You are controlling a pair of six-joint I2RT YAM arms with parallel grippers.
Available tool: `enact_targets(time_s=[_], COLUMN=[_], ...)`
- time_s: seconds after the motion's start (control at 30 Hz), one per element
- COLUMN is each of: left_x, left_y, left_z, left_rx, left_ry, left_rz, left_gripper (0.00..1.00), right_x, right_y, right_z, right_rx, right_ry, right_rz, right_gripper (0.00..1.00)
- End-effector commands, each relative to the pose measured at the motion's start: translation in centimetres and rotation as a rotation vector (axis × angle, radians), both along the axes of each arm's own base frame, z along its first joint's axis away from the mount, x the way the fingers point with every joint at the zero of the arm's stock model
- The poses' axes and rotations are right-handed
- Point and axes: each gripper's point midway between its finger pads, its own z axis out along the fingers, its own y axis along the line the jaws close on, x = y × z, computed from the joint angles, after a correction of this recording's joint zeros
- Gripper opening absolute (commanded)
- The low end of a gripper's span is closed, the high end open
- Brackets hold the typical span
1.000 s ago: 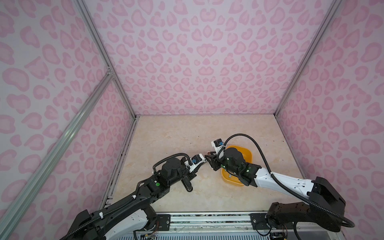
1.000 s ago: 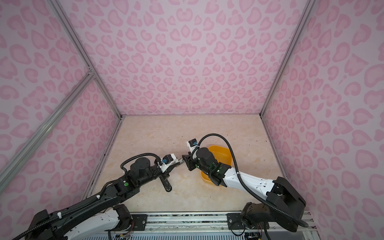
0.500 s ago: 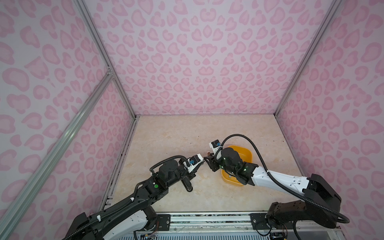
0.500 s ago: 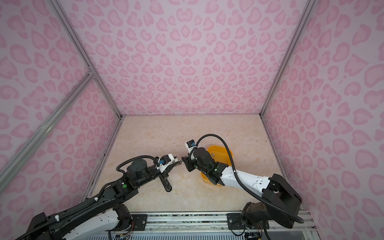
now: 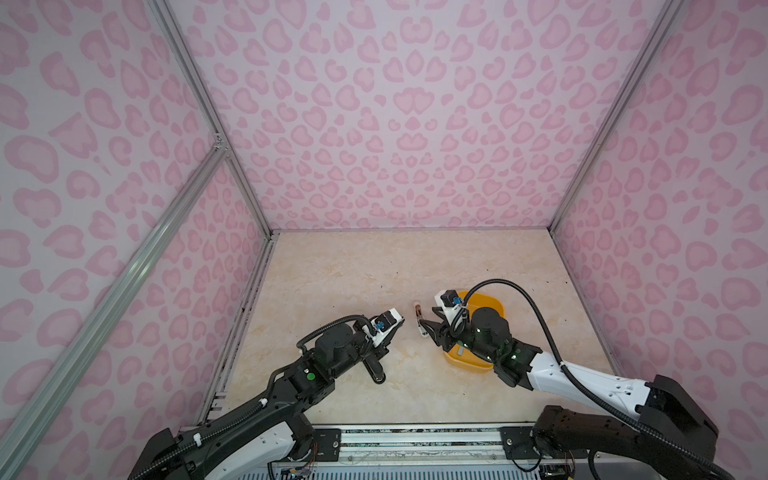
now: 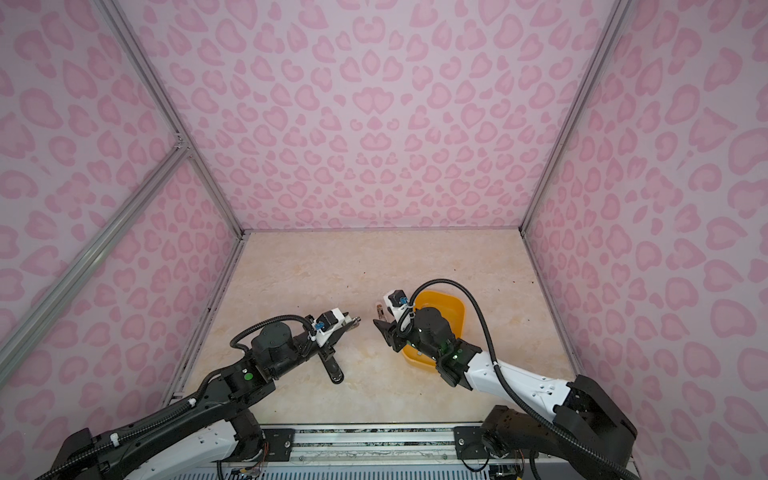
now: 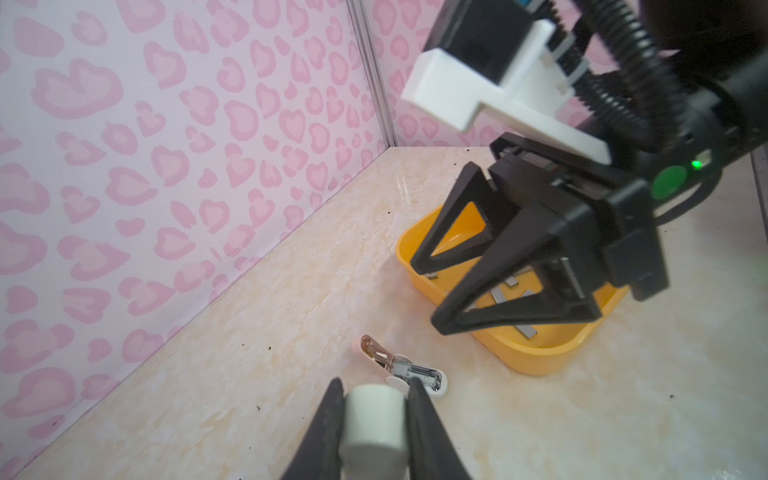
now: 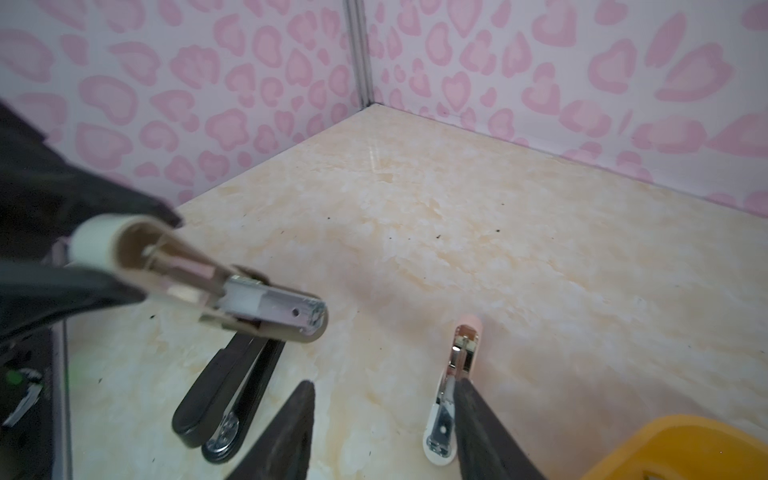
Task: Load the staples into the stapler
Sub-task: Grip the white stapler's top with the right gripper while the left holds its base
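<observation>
Pink heart-print walls [image 5: 395,124] enclose a beige marbled tabletop [image 5: 374,270]. We note the left gripper [image 7: 374,395] clamped on the rear of a small cream plastic stapler [image 8: 232,291]. It holds the stapler off the table, metal magazine pointing toward the right gripper [image 8: 384,392], whose jaws stand apart with nothing between them. Grey metal staple strips [image 7: 524,330] lie loose in a yellow plastic tray [image 7: 519,359] beneath the right gripper. Just beside the tray, a small pink-and-white stapler [image 7: 399,368] lies opened on the table. The right fingers are well above it; they do not touch. A black stapler [image 5: 374,370] lies near the left arm.
</observation>
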Motion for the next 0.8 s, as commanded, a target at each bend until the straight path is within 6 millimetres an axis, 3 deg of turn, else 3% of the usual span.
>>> enact_targets(time_s=[0.0, 0.23, 0.33, 0.47, 0.77], left_x=[0.1, -1.9, -3.2, -4.4, -5.1], left_y=[0.3, -1.1, -1.9, -2.8, -2.9], left_z=[2.2, 2.6, 2.7, 2.4, 2.8], left_rx=[-0.063, -0.059, -0.048, -0.026, -0.041], left_ry=[-0.087, -0.106, -0.116, -0.116, -0.122], left_rz=[0.011, -0.134, -0.224, -0.316, -0.349], left_gripper=[0.03, 0.03, 0.03, 0.03, 0.03], right_x=[-1.6, -3.8, -4.4, -5.0, -5.3], right_y=[0.3, 1.5, 2.3, 3.2, 4.4], right_z=[4.6, 5.8, 5.2, 4.3, 2.9], right_rx=[0.113, 0.107, 0.076, 0.038, -0.014], right_ry=[-0.242, -0.258, -0.263, -0.246, -0.194], right_rz=[0.087, 0.221, 0.264, 0.313, 0.379], right_gripper=[0.57, 0.6, 0.57, 0.62, 0.67])
